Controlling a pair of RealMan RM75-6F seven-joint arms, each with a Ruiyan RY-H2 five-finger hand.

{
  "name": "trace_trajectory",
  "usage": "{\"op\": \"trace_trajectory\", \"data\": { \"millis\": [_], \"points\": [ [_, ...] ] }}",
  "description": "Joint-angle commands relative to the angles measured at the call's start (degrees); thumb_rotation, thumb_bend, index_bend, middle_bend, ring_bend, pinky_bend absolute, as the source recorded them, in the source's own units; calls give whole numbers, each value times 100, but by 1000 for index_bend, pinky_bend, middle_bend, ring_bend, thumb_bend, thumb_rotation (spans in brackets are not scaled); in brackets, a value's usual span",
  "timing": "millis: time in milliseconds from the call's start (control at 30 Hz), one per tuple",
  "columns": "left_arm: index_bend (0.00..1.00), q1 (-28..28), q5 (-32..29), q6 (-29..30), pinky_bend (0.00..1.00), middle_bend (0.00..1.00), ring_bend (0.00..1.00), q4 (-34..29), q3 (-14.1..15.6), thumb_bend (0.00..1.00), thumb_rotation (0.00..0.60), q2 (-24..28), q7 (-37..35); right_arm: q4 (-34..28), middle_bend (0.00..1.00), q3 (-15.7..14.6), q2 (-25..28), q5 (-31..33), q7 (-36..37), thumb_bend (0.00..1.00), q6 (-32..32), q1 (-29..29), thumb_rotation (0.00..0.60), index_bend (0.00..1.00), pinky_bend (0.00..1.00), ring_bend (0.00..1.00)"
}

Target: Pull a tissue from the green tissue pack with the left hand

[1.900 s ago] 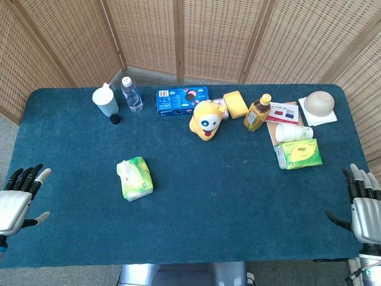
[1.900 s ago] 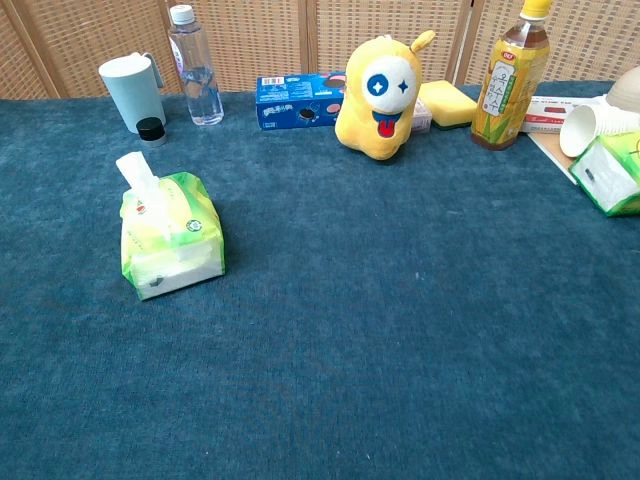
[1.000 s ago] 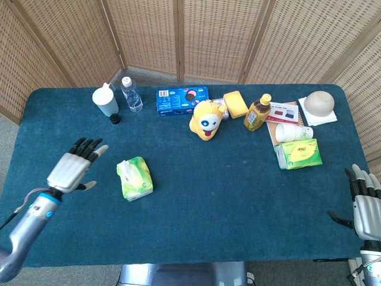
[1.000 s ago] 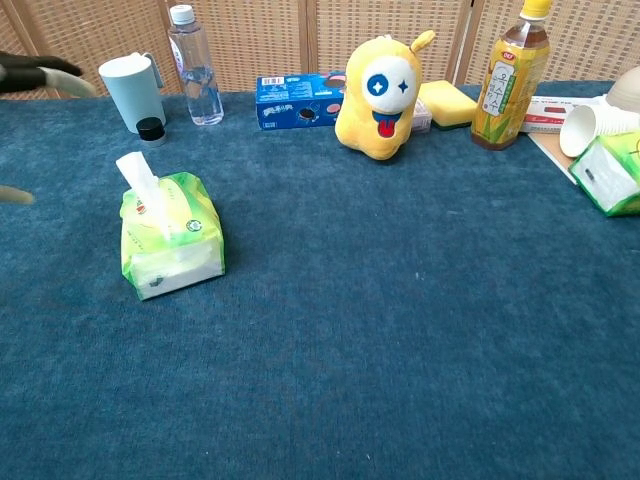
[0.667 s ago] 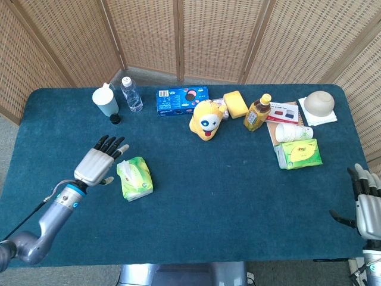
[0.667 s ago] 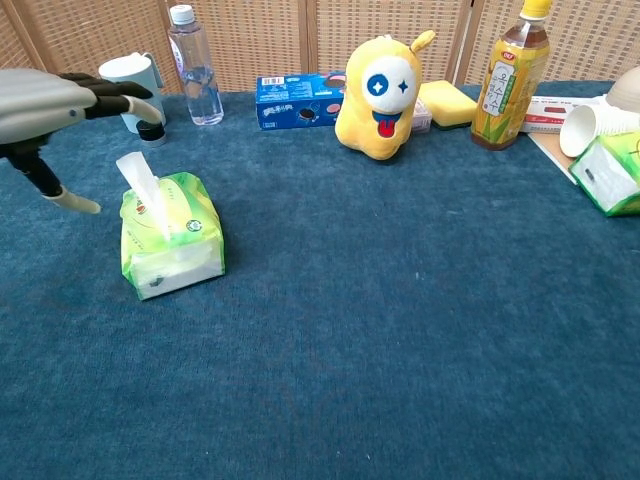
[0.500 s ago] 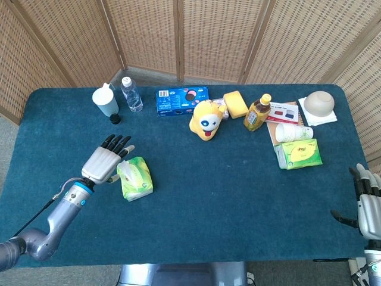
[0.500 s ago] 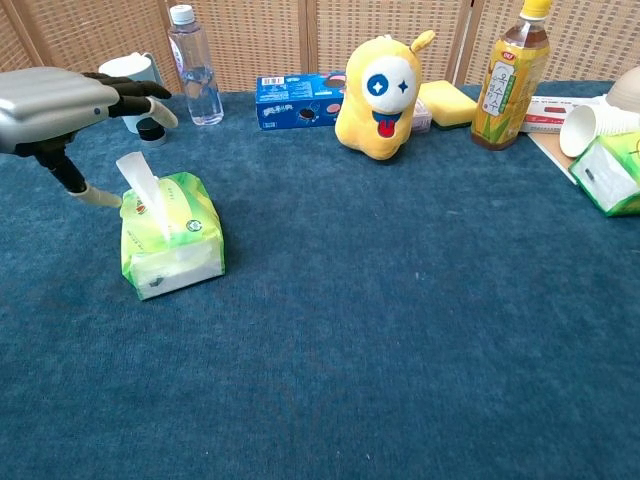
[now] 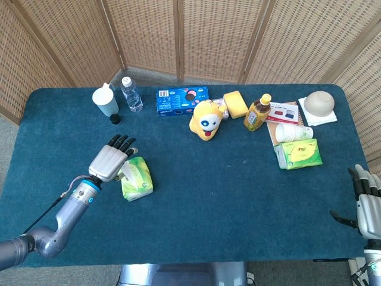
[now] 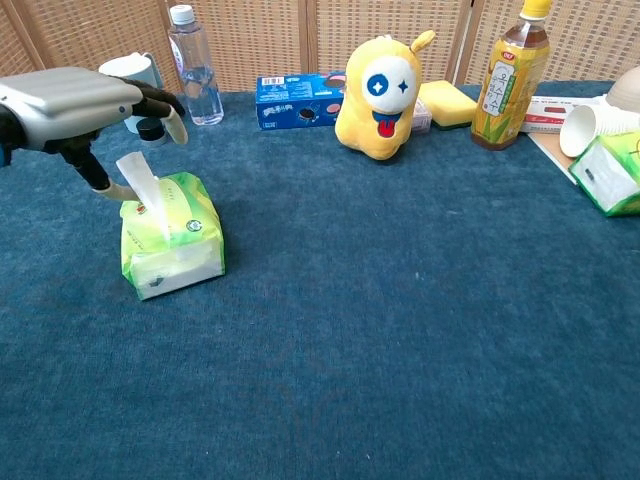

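Chest view shows the left hand (image 10: 75,100), upper left of frame, spread and holding nothing, poised over the green tissue pack (image 10: 170,235) on the tabletop (image 10: 400,330); its thumb is beside the upright tissue (image 10: 138,180). The reach looks nearly done. Next, I judge, pinch that tissue and lift.

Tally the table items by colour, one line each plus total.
Green: 2, tissue pack, green box
Yellow: 3, plush, sponge, drink bottle
Blue: 1, cookie box
Clear: 1, water bottle
Other colours: about 8, including mug, black cap, paper cups, bowl, red-and-white box
Total: about 15
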Motion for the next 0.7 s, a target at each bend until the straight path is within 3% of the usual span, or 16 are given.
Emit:
{"op": "trace_trajectory", "data": {
  "millis": [33,100,233,567,700],
  "points": [
    [372,-37,9,101,300,329,265,57,18,188,600,-128,71,-1,0,5,14,30,21,0,-26,3,600,0,0,0],
    [415,-58,26,153,404,379,324,94,38,199,600,-193,150,-1,0,3,19,36,24,0,-47,11,600,0,0,0],
    [464,-102,13,188,487,430,403,114,73,237,600,-279,244,-9,0,-19,25,15,38,0,-92,27,600,0,0,0],
    [756,-117,332,494,744,722,673,265,156,392,600,-402,174,-41,0,-39,64,5,107,0,-141,35,600,0,0,0],
    [814,-116,493,515,834,789,731,361,276,406,600,-433,125,-59,0,-41,77,10,121,0,-146,35,600,0,0,0]
  ]
}}
